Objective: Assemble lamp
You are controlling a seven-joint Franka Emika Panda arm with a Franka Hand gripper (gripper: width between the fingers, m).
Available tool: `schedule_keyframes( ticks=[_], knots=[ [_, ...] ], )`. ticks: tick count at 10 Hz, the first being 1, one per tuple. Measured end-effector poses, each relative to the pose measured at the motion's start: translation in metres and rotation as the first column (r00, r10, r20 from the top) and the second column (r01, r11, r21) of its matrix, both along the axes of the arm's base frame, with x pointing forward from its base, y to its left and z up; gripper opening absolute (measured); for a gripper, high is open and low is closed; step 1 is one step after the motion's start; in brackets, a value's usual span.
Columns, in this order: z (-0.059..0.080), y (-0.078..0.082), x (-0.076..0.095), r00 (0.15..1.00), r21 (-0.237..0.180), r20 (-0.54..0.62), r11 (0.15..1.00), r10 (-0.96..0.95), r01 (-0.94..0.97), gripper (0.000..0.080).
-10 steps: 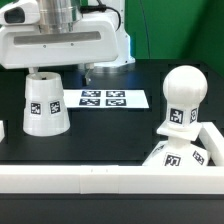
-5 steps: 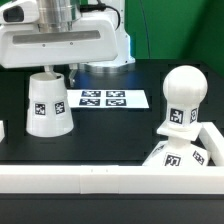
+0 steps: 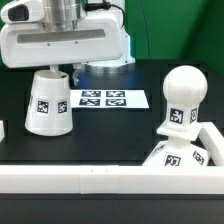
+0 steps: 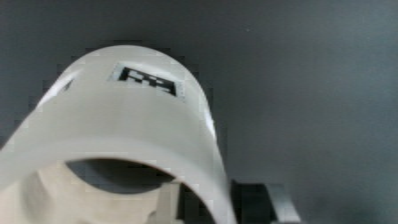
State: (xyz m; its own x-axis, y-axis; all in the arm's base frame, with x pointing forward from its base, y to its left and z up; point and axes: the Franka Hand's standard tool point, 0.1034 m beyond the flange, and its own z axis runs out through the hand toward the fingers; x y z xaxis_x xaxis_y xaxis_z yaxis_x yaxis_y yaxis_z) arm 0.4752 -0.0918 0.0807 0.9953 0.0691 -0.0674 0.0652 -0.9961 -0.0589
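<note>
The white tapered shade (image 3: pixel 48 103), with a square tag on its side, hangs tilted at the exterior view's left, just above the black table. My gripper (image 3: pixel 58 70) is shut on its upper rim. In the wrist view the shade (image 4: pixel 134 110) fills the lower left of the picture. One dark finger (image 4: pixel 267 200) shows outside its wall, the other shows inside, and my gripper (image 4: pixel 228 200) pinches the rim. The round bulb (image 3: pixel 184 95) stands on its neck on the tagged base (image 3: pixel 172 156) at the exterior view's right.
The marker board (image 3: pixel 105 99) lies flat on the table behind the shade. Long white border bars (image 3: pixel 100 180) run along the front and form a corner around the base at the exterior view's right.
The shade has tipped further and shifted slightly toward the exterior view's right with my gripper on its rim. The bulb and base have not moved.
</note>
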Motion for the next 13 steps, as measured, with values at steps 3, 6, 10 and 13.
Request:
schedule_keyframes(
  ticks=[3, 6, 10, 13],
  knots=[
    [0.023, 0.062, 0.032, 0.996, 0.045, -0.024, 0.995, -0.09, 0.091, 0.0044],
    [0.092, 0.098, 0.094, 0.978, 0.11, -0.055, 0.972, -0.204, 0.209, 0.0044],
    [0.104, 0.11, 0.112, 0.98, 0.062, -0.141, 0.987, -0.139, 0.149, 0.0044],
    [0.103, 0.11, 0.112, 0.98, 0.061, -0.141, 0.987, -0.14, 0.149, 0.0044]
  ],
)
